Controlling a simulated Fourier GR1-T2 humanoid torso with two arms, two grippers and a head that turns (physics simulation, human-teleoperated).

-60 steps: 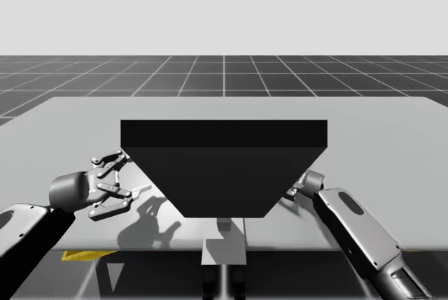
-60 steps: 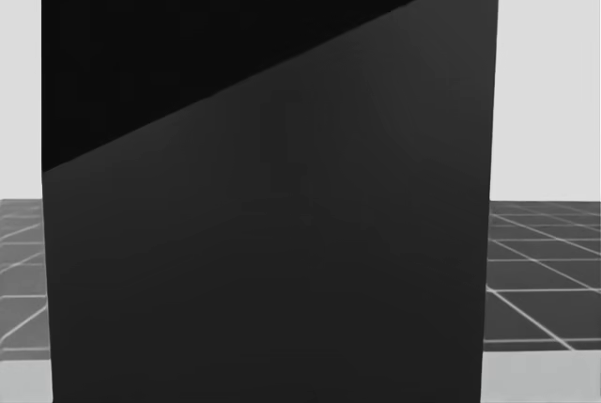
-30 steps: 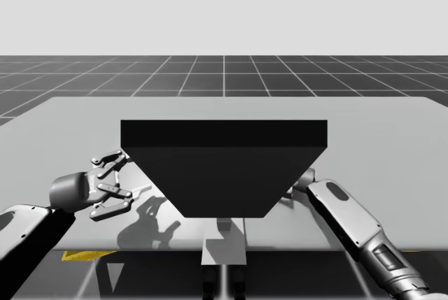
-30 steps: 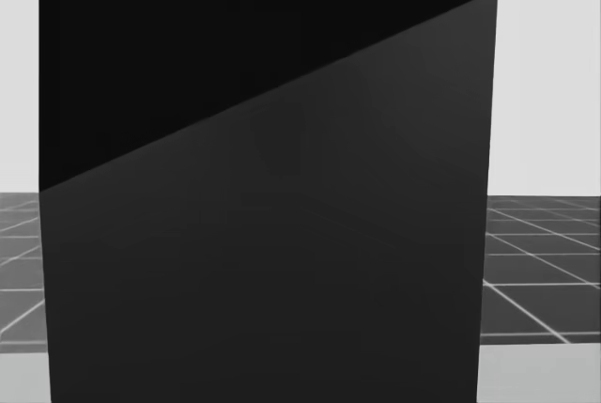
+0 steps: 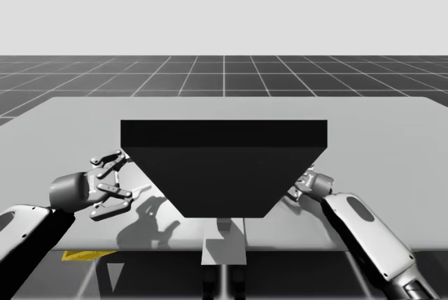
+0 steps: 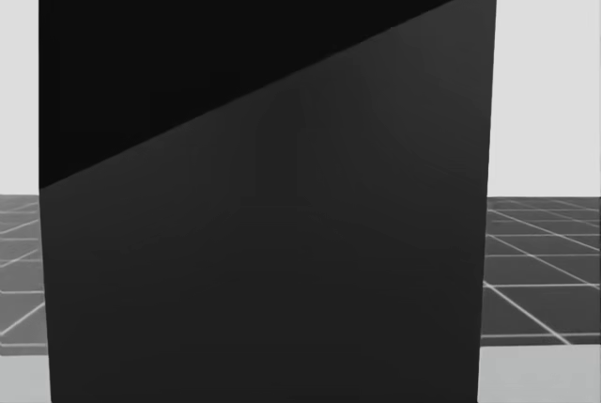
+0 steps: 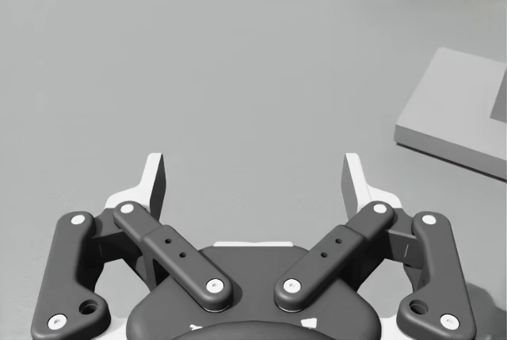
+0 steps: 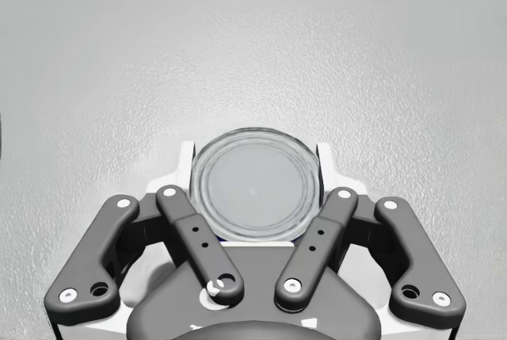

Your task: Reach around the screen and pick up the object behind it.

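Black screen, pale grey table, seemingly silvery can

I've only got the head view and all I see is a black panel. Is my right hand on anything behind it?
Observer: Yes. In the right wrist view the right hand is shut on a round can, seen from above its lid.
Operator: And my left hand?
Observer: The left hand is open with nothing between its fingers, over bare table.
Operator: Where is it relative to the panel?
Observer: In the high view it sits beside the left edge of the screen.
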